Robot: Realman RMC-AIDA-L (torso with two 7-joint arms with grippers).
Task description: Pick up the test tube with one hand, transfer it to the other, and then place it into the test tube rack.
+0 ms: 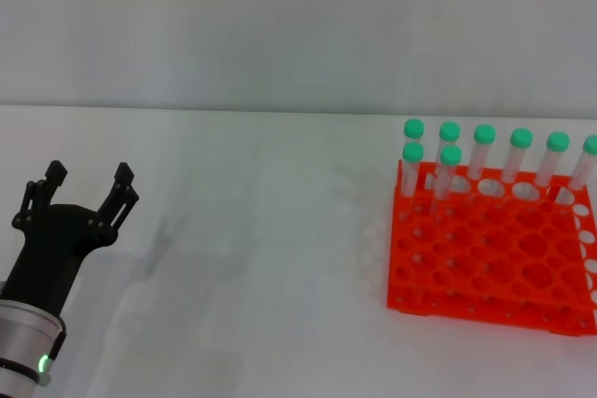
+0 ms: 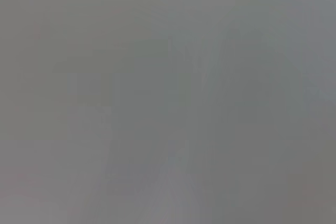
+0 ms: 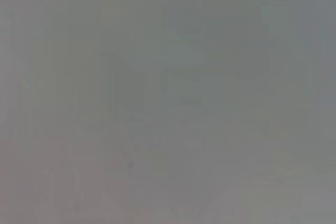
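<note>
Far from left hand [image 1: 90,174] — racked tubes [image 1: 485,157].

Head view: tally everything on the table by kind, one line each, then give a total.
Green-capped test tubes, upright in the far rows of the rack: 8
Orange-red test tube rack: 1
Left gripper, black, fingers open, at the near left: 1
Total: 10
The right gripper is out of view, and both wrist views show nothing countable.
</note>
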